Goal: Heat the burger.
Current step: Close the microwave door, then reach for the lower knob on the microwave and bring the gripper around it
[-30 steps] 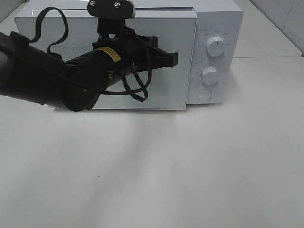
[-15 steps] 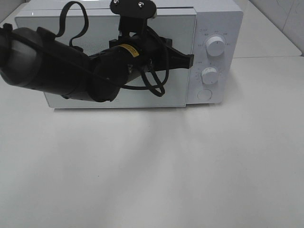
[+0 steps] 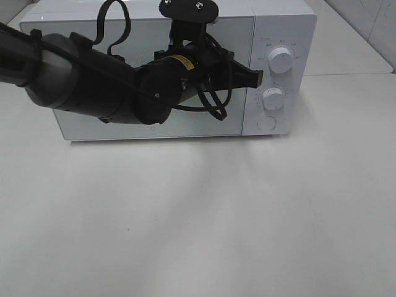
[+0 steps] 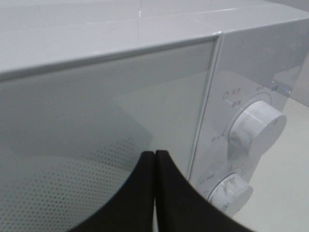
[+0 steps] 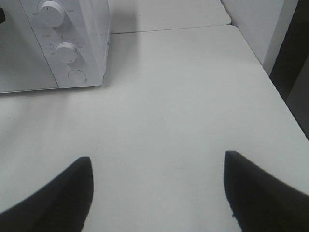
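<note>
I cannot see the burger in any view: only the shut door (image 4: pixel 96 111) of the white microwave (image 3: pixel 238 31) across the upper frame, my left gripper (image 3: pixel 255 77) pressed together at the door's right edge beside the upper dial (image 3: pixel 281 60), and my right gripper (image 5: pixel 157 157) spread wide above the table (image 5: pixel 169 96).

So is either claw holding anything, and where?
Nothing. The left gripper is shut empty by the microwave; the right gripper is open over the table.

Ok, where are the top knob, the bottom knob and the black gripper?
top knob (image 3: pixel 281 60), high view, its front face.
bottom knob (image 3: pixel 273 98), high view, its front face.
left gripper (image 3: pixel 256 77), high view, shut fingertips.
</note>
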`<act>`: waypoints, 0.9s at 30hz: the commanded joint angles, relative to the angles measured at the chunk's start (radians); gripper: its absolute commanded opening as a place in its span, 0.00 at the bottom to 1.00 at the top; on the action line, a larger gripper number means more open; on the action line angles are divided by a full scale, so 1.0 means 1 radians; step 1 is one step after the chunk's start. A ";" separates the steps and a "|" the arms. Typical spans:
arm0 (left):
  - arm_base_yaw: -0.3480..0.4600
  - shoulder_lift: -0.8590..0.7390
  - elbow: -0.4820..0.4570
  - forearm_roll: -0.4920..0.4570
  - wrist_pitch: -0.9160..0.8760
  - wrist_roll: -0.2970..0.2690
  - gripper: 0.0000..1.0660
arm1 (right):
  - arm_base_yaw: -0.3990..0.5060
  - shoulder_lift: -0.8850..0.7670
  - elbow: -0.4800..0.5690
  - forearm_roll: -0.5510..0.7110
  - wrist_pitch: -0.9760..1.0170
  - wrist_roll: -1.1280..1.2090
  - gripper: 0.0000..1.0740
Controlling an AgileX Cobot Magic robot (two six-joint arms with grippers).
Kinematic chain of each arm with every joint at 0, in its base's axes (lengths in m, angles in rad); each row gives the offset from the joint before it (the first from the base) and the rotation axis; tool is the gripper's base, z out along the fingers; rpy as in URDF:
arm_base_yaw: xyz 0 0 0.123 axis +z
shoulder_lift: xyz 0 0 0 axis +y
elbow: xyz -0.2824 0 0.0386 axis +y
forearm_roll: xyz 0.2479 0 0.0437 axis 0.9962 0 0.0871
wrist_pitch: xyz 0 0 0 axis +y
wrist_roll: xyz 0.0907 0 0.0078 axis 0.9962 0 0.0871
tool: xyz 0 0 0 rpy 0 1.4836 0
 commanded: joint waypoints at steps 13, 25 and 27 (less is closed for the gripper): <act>-0.083 -0.057 -0.016 -0.084 0.114 0.026 0.10 | -0.006 -0.028 0.001 -0.002 -0.005 0.005 0.67; -0.083 -0.163 -0.016 -0.086 0.549 0.018 0.66 | -0.006 -0.028 0.001 -0.002 -0.005 0.005 0.67; -0.083 -0.176 -0.016 -0.085 0.635 0.016 0.72 | -0.006 -0.028 0.001 -0.002 -0.005 0.005 0.67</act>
